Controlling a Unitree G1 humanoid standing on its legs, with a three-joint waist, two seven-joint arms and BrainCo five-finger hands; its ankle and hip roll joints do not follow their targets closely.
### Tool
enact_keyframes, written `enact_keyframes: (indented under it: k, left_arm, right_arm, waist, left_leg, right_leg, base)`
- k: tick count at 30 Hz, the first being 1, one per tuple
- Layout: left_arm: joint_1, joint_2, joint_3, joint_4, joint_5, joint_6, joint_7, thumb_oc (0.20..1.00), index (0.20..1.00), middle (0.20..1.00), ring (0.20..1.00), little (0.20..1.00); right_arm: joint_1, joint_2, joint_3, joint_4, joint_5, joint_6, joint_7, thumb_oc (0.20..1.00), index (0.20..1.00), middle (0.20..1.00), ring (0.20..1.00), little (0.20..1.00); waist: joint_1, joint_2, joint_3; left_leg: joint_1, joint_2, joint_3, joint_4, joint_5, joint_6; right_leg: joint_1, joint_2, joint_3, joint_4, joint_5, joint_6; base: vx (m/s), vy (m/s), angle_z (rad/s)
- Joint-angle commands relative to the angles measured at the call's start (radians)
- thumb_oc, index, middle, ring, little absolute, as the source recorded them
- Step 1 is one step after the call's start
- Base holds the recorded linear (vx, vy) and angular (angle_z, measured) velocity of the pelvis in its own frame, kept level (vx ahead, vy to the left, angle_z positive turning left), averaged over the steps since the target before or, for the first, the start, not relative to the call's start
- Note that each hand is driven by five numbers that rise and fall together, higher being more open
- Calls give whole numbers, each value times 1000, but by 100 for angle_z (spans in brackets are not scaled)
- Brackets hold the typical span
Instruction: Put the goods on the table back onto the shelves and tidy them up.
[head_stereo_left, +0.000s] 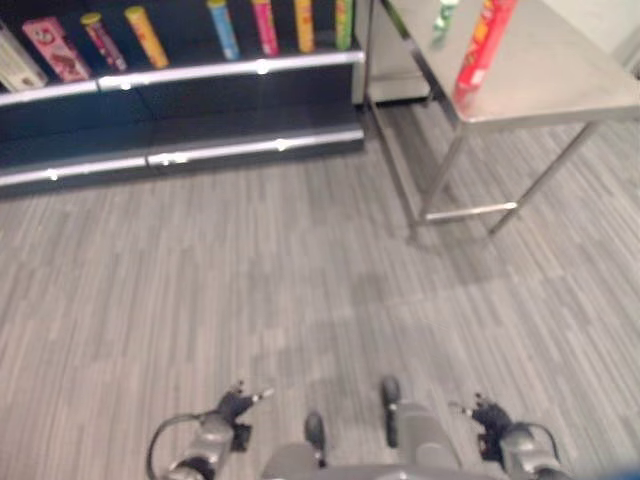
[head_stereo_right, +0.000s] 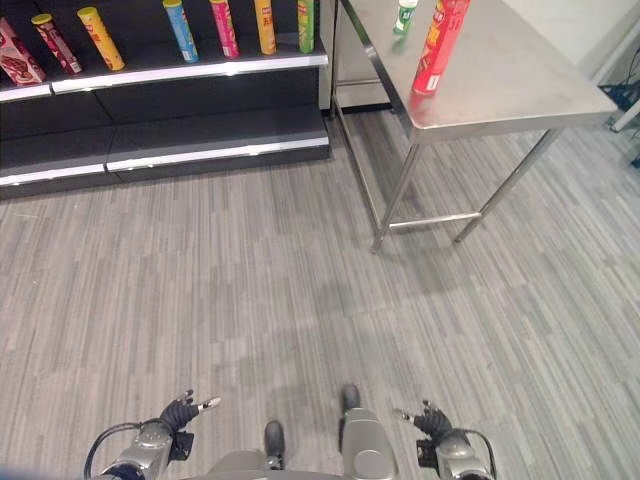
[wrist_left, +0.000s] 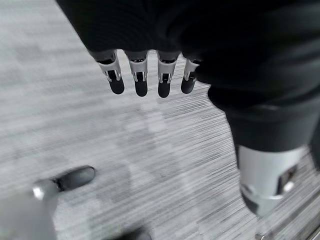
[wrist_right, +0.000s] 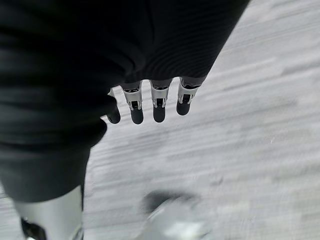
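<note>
With both the left hand (head_stereo_right: 183, 411) and right hand (head_stereo_right: 432, 420) hung relaxed and empty, the tall red cardboard tube (head_stereo_right: 437, 45) on the steel table's (head_stereo_right: 520, 90) near edge could be toppled by a hasty reach.

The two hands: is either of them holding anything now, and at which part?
Nothing is held. The left hand and the right hand hang open above the floor; the red can stands on the table.

Grey striped carpet floor (head_stereo_right: 250, 310) across whole room. Dark shelves (head_stereo_right: 200, 125) along far side, two tiers with shiny silver front edges catching light. Steel tabletop (head_stereo_right: 520, 85) on thin metal legs at far right, just beside shelf end. Pale wall (head_stereo_right: 575, 25) behind table.
</note>
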Motion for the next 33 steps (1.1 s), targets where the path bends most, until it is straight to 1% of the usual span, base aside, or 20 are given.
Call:
enact_keyframes:
  k: [1,3,6,7,9,11,13,14,15,17,19,20,21,22,23,28,29,30,31,33]
  left_arm:
    - [-26,6,-8,-23,8,-13,-15,1000,1000,1000,1000,1000]
    - [-26,3,-13,-18,10,-14,-17,1000,1000,1000,1000,1000]
    - [-11,-7,-18,-10,19,-10,-24,1000,1000,1000,1000,1000]
    - [-10,-11,-19,-8,16,-13,-23,1000,1000,1000,1000,1000]
    - [2,-14,-15,-19,-10,-11,-26,1000,1000,1000,1000,1000]
    - [13,-16,-8,-33,-23,-9,-25,1000,1000,1000,1000,1000]
    - [21,-15,4,-39,-34,-3,-20,1000,1000,1000,1000,1000]
    - [20,-15,4,-39,-34,-3,-20,1000,1000,1000,1000,1000]
    - [21,-25,6,-41,-49,-1,-15,1000,1000,1000,1000,1000]
    - [31,-36,12,-37,-73,-3,-15,1000,1000,1000,1000,1000]
    - [38,-38,13,-32,-70,-6,-9,1000,1000,1000,1000,1000]
    - [42,-37,11,-29,-68,-8,-9,1000,1000,1000,1000,1000]
    - [42,-37,11,-29,-68,-8,-9,1000,1000,1000,1000,1000]
    - [52,-39,14,-26,-60,-10,-9,1000,1000,1000,1000,1000]
    - [54,-37,18,-19,-55,-12,-9,1000,1000,1000,1000,1000]
    - [72,-38,30,-7,-43,-17,-10,1000,1000,1000,1000,1000]
    - [81,-36,35,1,-38,-17,-14,1000,1000,1000,1000,1000]
    - [81,-36,35,1,-38,-17,-14,1000,1000,1000,1000,1000]
    - [71,-17,46,6,-33,-16,-3,1000,1000,1000,1000,1000]
    - [71,-17,46,6,-33,-16,-3,1000,1000,1000,1000,1000]
  right_arm:
    - [9,-27,-15,27,10,-8,-8,1000,1000,1000,1000,1000]
    - [17,-28,-15,28,7,-7,-5,1000,1000,1000,1000,1000]
    - [36,-32,-15,36,4,-6,6,1000,1000,1000,1000,1000]
    - [31,-33,-13,38,7,-11,6,1000,1000,1000,1000,1000]
    - [32,-40,-18,28,19,-14,4,1000,1000,1000,1000,1000]
    - [28,-46,-14,10,39,-20,5,1000,1000,1000,1000,1000]
    - [15,-48,-5,-1,48,-18,6,1000,1000,1000,1000,1000]
    - [15,-48,-5,-1,48,-18,6,1000,1000,1000,1000,1000]
    - [-5,-49,2,0,51,-14,2,1000,1000,1000,1000,1000]
    - [-22,-44,9,-7,52,-12,1,1000,1000,1000,1000,1000]
    - [-29,-45,15,-21,43,-12,3,1000,1000,1000,1000,1000]
    - [-31,-46,16,-25,42,-12,3,1000,1000,1000,1000,1000]
    - [-31,-46,16,-25,42,-12,3,1000,1000,1000,1000,1000]
    - [-33,-48,20,-36,24,-16,1,1000,1000,1000,1000,1000]
    - [-34,-48,22,-36,10,-19,1,1000,1000,1000,1000,1000]
    - [-36,-47,23,-38,-25,-13,6,1000,1000,1000,1000,1000]
    - [-40,-38,34,-42,-58,-12,18,1000,1000,1000,1000,1000]
    - [-40,-38,34,-42,-58,-12,18,1000,1000,1000,1000,1000]
    - [-37,-25,23,-32,-57,-6,23,1000,1000,1000,1000,1000]
    - [-37,-25,23,-32,-57,-6,23,1000,1000,1000,1000,1000]
  waist:
    - [-18,17,12]
    - [-25,19,7]
    - [-35,38,-31]
    - [-41,50,-34]
    - [-39,56,-30]
    - [-28,50,-16]
    - [-11,34,-1]
    - [-11,34,-1]
    - [11,24,13]
    - [48,20,18]
    - [68,32,14]
    - [79,43,8]
    - [79,43,8]
    - [101,65,-5]
    - [107,58,-2]
    - [130,60,-12]
    - [144,63,-32]
    - [144,63,-32]
    - [143,31,-45]
    - [144,33,-47]
  left_leg:
    - [118,-84,-109,105,-154,-52]
    - [145,-76,-120,103,-159,-60]
    - [172,-23,-119,170,-131,-105]
    - [161,-5,-124,221,-87,-137]
    - [68,10,-95,467,59,-204]
    - [-14,23,-43,657,150,-221]
    - [-84,51,17,813,178,-198]
    - [-84,51,17,813,178,-198]
    - [-143,72,63,833,135,-152]
    - [-231,76,75,664,67,-135]
    - [-269,79,77,405,70,-141]
    - [-276,82,72,235,101,-149]
    - [-276,82,72,234,101,-149]
    - [-312,76,43,46,178,-177]
    - [-325,65,40,-12,197,-187]
    - [-372,71,59,-6,234,-206]
    - [-357,83,35,7,266,-203]
    - [-357,82,35,7,266,-203]
    - [-333,65,66,57,214,-179]
    - [-336,68,66,57,215,-180]
  right_leg:
    - [2,82,-99,-163,8,42]
    - [2,79,-139,-150,15,38]
    - [47,80,-179,-147,-8,-8]
    - [57,89,-165,-142,-18,-16]
    - [106,78,-151,-135,-42,-43]
    - [166,80,-127,-142,-80,-76]
    - [232,80,-91,-158,-112,-105]
    - [232,81,-91,-158,-112,-105]
    - [292,66,-73,-170,-135,-113]
    - [365,45,-55,-187,-172,-98]
    - [409,39,-44,-195,-199,-80]
    - [435,40,-40,-200,-216,-70]
    - [435,40,-40,-200,-216,-70]
    - [486,52,-26,-210,-241,-55]
    - [518,42,-14,-207,-264,-47]
    - [579,14,31,-199,-298,-17]
    - [583,-41,61,-159,-291,18]
    - [583,-42,61,-159,-291,18]
    - [525,-139,80,-89,-145,76]
    - [522,-137,81,-89,-143,76]
  base:
    - [550,-147,105]
    - [498,-148,66]
    - [492,-188,41]
    - [445,-180,28]
    - [445,-160,21]
    - [404,-188,-2]
    - [329,-176,-31]
    - [391,-148,-36]
    - [566,-135,-20]
    - [680,-78,-1]
    - [514,85,-7]
    - [375,91,0]
    - [598,114,-12]
    - [601,90,-20]
    - [601,90,-38]
    - [524,170,-47]
    - [544,256,-93]
    - [953,439,-116]
    - [407,182,-89]
    - [202,91,-69]
